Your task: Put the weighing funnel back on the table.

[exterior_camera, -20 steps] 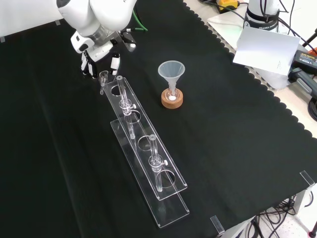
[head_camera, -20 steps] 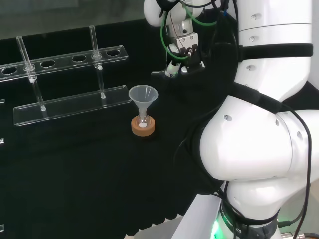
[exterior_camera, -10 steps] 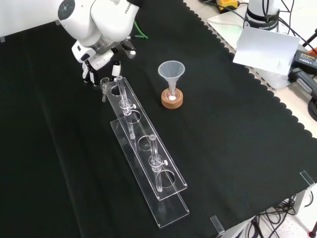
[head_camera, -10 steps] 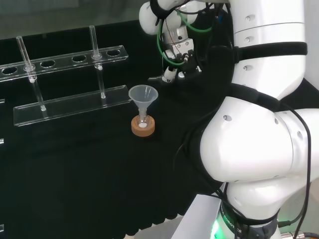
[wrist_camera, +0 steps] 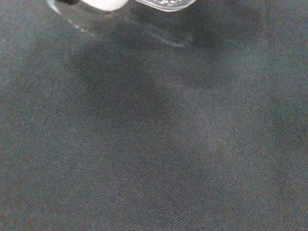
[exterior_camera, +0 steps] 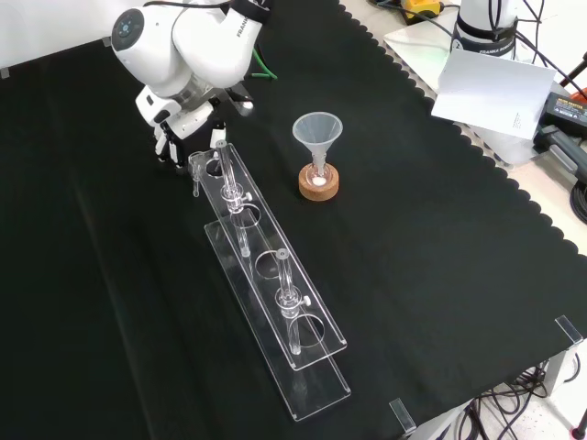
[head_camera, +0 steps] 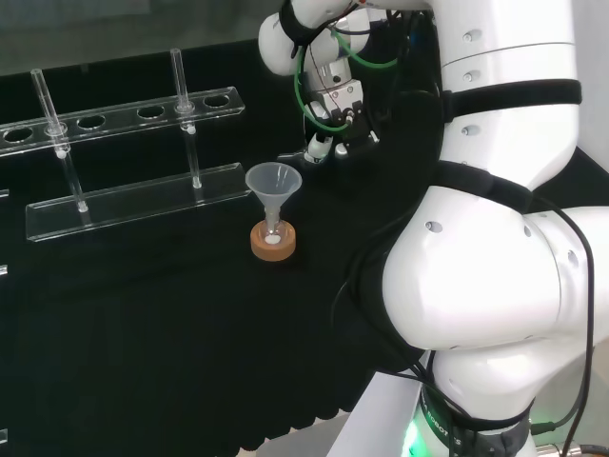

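Front view is showing the black and white hand (exterior_camera: 188, 124) hanging low over the black cloth (exterior_camera: 440, 275), near the far end of the long clear plastic test-tube rack (exterior_camera: 275, 302). Its fingers are curling down round the small clear weighing funnel (exterior_camera: 196, 168), which is hanging between them with its short stem pointing down, just beside the rack's end hole. Whether the stem is touching the cloth cannot be told.

Head view is showing the hand (head_camera: 338, 129) under the white arm, with the weighing funnel (head_camera: 288, 156) sticking out to its left as a faint clear shape, just beyond the big cone-shaped clear funnel (head_camera: 273, 179).

That funnel (exterior_camera: 317, 131) is standing mouth up, its stem in a small flask (exterior_camera: 318, 174) on a round cork ring (exterior_camera: 318, 188), apart from the hand.

Wrist view is looking down on the cloth (wrist_camera: 154, 144), with a blurred white part of the hand (wrist_camera: 103, 4) and a clear glass edge (wrist_camera: 166, 5) beside it.
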Controlling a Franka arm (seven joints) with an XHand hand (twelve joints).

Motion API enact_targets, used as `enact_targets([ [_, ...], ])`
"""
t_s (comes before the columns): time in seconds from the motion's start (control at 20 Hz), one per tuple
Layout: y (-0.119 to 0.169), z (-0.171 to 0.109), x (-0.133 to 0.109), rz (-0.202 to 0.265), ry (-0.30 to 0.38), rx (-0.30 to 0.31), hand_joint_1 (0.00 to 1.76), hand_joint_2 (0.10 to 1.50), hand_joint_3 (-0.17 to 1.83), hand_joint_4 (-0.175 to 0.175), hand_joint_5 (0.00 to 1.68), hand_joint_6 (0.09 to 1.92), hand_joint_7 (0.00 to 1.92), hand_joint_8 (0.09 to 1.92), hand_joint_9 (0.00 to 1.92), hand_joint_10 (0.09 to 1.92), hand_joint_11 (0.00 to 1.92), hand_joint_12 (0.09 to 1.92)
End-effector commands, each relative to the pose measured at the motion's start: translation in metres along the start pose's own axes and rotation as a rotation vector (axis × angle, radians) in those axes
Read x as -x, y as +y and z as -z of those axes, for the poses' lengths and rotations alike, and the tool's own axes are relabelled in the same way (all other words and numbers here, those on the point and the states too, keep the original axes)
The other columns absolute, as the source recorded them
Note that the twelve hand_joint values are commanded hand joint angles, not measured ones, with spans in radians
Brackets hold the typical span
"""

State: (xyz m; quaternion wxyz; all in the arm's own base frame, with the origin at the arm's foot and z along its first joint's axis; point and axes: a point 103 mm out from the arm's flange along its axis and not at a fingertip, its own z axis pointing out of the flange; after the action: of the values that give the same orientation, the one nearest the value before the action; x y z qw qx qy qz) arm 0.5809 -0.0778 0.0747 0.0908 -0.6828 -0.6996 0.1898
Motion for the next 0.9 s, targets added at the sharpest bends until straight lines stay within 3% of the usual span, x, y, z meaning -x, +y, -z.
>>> enact_targets([
  [0.05,-0.0009,-0.0018,-0.001,0.009,0.005,0.007,1.13,1.03,-0.17,0.175,1.42,0.26,0.53,0.65,0.9,0.31,0.73,1.05],
  [0.4,-0.0011,-0.0063,-0.0056,0.029,0.035,0.012,1.13,1.03,-0.17,0.175,1.42,0.27,0.53,0.65,0.9,0.31,0.73,1.05],
  [0.6,-0.0024,-0.0079,-0.0039,0.049,0.069,0.021,1.1,1.06,-0.14,0.175,1.25,0.56,0.46,0.69,0.85,0.34,0.69,1.09],
  [0.75,-0.0043,-0.0089,-0.0025,0.059,0.084,0.022,0.98,1.0,-0.17,0.033,0.79,0.71,0.37,0.7,0.74,0.42,0.59,1.15],
  [0.9,-0.0059,-0.0114,-0.0013,0.074,0.094,0.001,0.94,0.97,-0.17,-0.017,0.42,0.6,0.28,0.7,0.62,0.51,0.48,1.22],
])
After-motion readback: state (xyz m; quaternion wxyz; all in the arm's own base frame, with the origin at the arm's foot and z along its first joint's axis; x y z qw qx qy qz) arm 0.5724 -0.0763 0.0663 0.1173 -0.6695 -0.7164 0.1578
